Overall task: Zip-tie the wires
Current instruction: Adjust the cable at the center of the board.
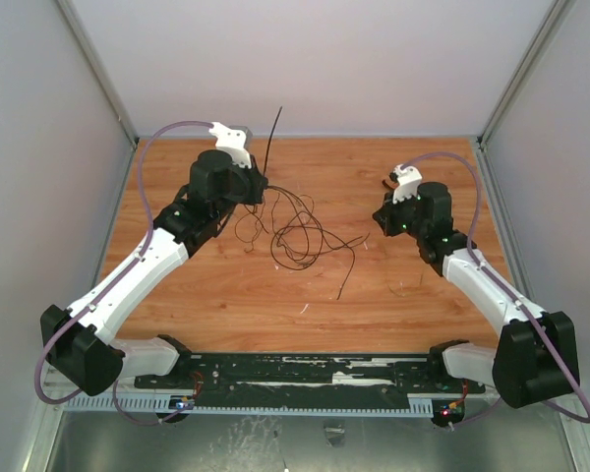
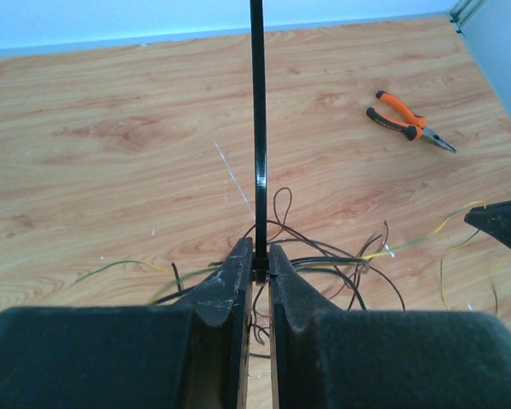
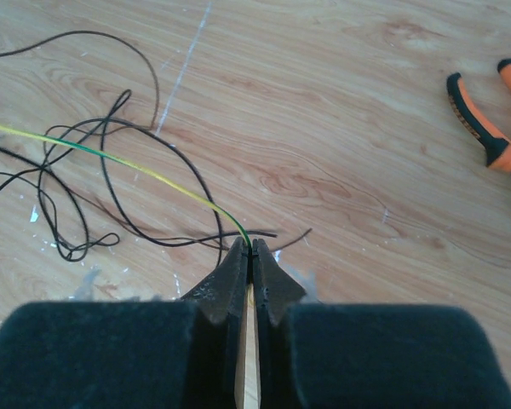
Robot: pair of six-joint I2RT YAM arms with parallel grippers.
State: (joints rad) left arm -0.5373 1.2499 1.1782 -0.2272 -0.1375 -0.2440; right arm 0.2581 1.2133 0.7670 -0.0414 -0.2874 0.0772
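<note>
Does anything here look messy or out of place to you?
Yes: the thin black wires sprawl in a loose tangle mid-table, unbundled. A stiff black plastic zip tie juts out of the left gripper, and small pale flecks litter the wooden tabletop.

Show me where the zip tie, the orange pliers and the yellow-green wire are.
zip tie [image 2: 257, 128]: left wrist view, middle of the upright black strap.
orange pliers [image 2: 399, 106]: left wrist view, on the upper orange handle.
yellow-green wire [image 3: 145, 171]: right wrist view, mid-strand, ahead of the fingertips.
</note>
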